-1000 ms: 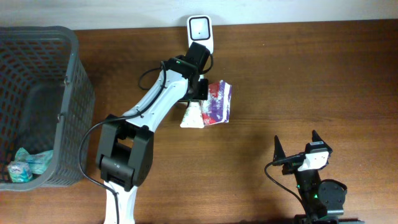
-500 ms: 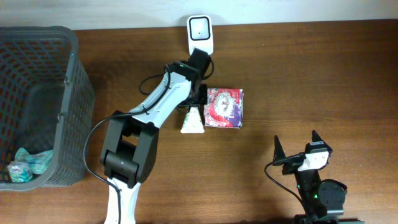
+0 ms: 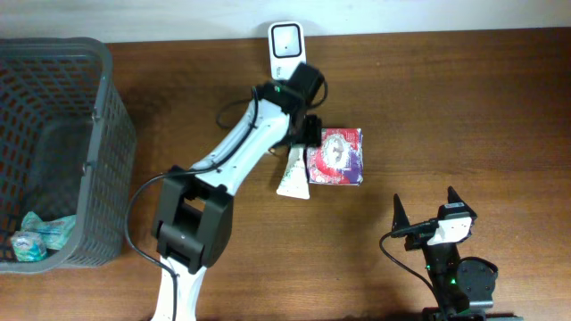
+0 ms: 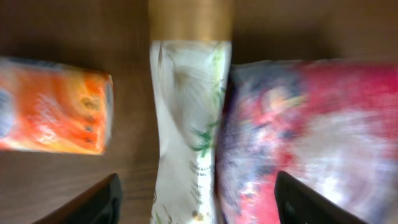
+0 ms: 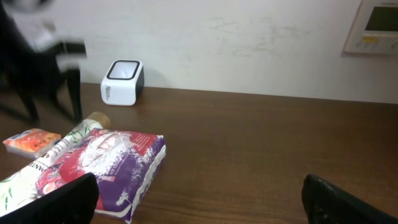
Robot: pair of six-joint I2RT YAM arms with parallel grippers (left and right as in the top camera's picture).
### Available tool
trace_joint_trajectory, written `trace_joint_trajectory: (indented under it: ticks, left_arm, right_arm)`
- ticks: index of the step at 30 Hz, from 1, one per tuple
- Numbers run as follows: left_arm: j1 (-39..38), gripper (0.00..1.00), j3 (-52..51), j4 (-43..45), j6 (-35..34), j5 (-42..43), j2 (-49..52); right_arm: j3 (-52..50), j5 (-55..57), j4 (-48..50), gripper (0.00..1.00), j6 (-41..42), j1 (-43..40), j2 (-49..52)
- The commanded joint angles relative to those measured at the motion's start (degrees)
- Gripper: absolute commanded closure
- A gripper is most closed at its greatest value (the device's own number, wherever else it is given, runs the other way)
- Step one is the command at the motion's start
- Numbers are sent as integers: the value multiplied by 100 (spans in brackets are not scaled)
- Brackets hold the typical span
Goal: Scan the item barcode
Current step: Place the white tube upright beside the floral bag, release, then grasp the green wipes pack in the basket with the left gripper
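Note:
The item, a red and purple packet (image 3: 337, 158), lies flat on the table in front of the white barcode scanner (image 3: 287, 45). My left gripper (image 3: 309, 134) hovers at the packet's left edge, open and holding nothing. In the left wrist view the packet (image 4: 311, 124) fills the right side, blurred, with both fingertips (image 4: 93, 202) spread wide. My right gripper (image 3: 433, 223) rests open near the front edge, well away from the packet (image 5: 106, 165). No barcode shows on the item in any view.
A white pouch with a tan cap (image 3: 293, 174) lies against the packet's left side. An orange packet (image 4: 53, 115) lies to its left. A dark mesh basket (image 3: 98, 107) holding a teal packet (image 3: 40, 234) stands at the far left.
My left gripper has opened and let go of the red and purple packet. The packet went from tilted in the grip to flat on the table, shifted right with the arm.

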Motion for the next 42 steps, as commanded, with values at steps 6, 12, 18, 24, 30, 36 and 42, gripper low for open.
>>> trace_joint_trajectory:
  ticks: [6,12,18,24,30,36,42]
  left_arm:
    - [1429,1,4752,-2973,699,-9,-37]
    - [3477,0,6142,-3606,1217,-251,-282]
    - [4570,1,5202,-3606,1060,-918,-501]
    - [5591,1,3853,-3606,76,-1902,-581]
    - [6561,0,1641,-3141,-79,-1687,-581]
    - [6555,1,-776,-1768,-640,-1950,-581]
    - [6734,1,-1556,-1342,-859,-2430,-581]
  right_arm:
    - [-46,35,-17,1,24,52,-37]
    - [-46,33,-17,2,24,52,-37]
    - [-46,33,-17,2,24,52,-37]
    - [-46,33,-17,1,24,52,-37]
    - [-46,33,-17,1,24,52,-37]
    - [-46,33,-17,1,24,52,-37]
    - [-46,33,-17,1,24,52,-37]
